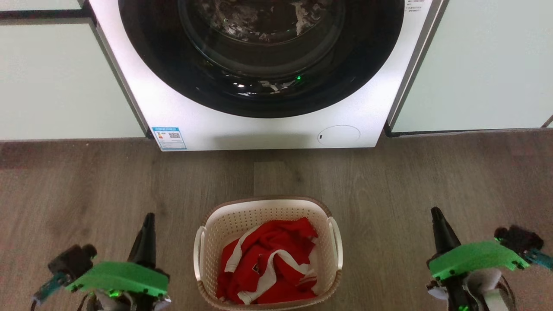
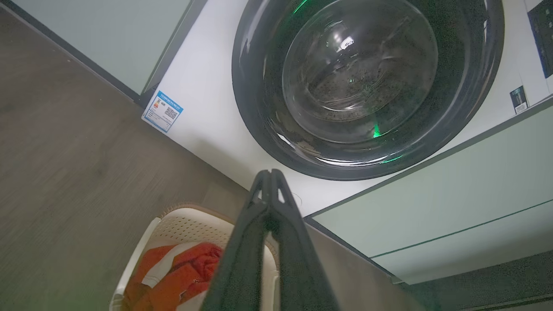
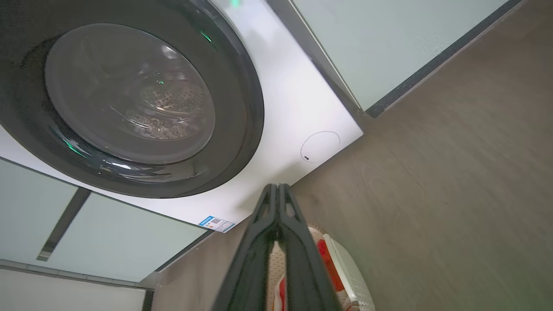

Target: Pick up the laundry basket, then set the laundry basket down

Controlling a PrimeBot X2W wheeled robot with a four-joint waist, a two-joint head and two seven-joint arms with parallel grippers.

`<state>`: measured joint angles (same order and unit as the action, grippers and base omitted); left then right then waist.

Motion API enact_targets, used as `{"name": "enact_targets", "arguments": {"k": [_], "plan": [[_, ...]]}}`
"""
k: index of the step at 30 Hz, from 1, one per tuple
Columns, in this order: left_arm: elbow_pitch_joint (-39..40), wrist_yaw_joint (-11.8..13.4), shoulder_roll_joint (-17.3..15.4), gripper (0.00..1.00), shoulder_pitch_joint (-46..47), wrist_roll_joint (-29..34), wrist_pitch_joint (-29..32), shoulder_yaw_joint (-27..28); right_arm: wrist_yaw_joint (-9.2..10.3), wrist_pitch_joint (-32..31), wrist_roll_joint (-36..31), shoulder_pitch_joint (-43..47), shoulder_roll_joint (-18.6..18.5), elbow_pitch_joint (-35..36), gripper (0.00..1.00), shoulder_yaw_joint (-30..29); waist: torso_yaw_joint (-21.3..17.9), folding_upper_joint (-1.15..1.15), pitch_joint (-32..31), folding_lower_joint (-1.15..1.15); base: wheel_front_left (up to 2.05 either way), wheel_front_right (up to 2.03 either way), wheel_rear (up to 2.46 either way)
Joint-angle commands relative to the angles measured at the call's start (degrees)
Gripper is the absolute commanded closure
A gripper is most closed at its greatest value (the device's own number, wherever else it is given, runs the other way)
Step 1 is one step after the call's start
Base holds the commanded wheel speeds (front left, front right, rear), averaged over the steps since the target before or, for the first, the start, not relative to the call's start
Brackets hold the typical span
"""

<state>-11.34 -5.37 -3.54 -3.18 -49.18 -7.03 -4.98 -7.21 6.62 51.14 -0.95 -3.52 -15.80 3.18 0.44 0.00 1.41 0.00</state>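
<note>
Basket count: we are counting one laundry basket [image 1: 242, 221], and it is sitting upright on the floor [image 1: 86, 181] at the bottom middle of the head view, between the two grippers and touching neither. It is standing in front of the washing machine [image 1: 259, 129], with a strip of bare floor lying between them. We are counting two white handles on it, a left handle [image 1: 198, 252] and a right handle [image 1: 337, 242]. One bundle of red and white cloth [image 1: 268, 263] is lying crumpled inside; we are not managing to tell whether it is one garment or more.

Two grippers: the left gripper [image 1: 149, 220] is hovering to the left of the basket and the right gripper [image 1: 435, 214] to the right of it, both pointing toward the machine. In both wrist views the fingers are pressing together at the tips, pinching nothing.

One washing machine, white, is showing one round dark door [image 1: 259, 56], which is looking closed. One blue label [image 1: 169, 138] is sticking at its lower left corner and one round cap [image 1: 339, 134] is sitting at its lower right.

The floor is showing grey-brown wood-look planks. Two pale green panels are flanking the machine, a left panel [image 1: 52, 77] and a right panel [image 1: 484, 65].
</note>
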Motion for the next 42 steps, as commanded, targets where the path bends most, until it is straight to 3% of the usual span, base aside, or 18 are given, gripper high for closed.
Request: {"name": "enact_targets", "arguments": {"k": [1, 42], "plan": [[1.5, -0.4, -0.9, 1.00, 2.9, -1.7, 0.5, 1.4, -0.13, -0.3, 1.6, -3.1, -0.9, 1.9, 1.00, -0.1, 0.0, 0.00, 0.0, 0.00, 0.00, 0.00, 0.00], [-1.0, -1.4, -0.9, 1.00, 6.7, -27.7, 7.3, 6.2, -0.22, -7.0, 26.5, -4.3, -0.9, 1.9, 1.00, -4.6, -0.3, 0.00, -0.8, 0.00, 0.00, 0.00, 0.00]]}}
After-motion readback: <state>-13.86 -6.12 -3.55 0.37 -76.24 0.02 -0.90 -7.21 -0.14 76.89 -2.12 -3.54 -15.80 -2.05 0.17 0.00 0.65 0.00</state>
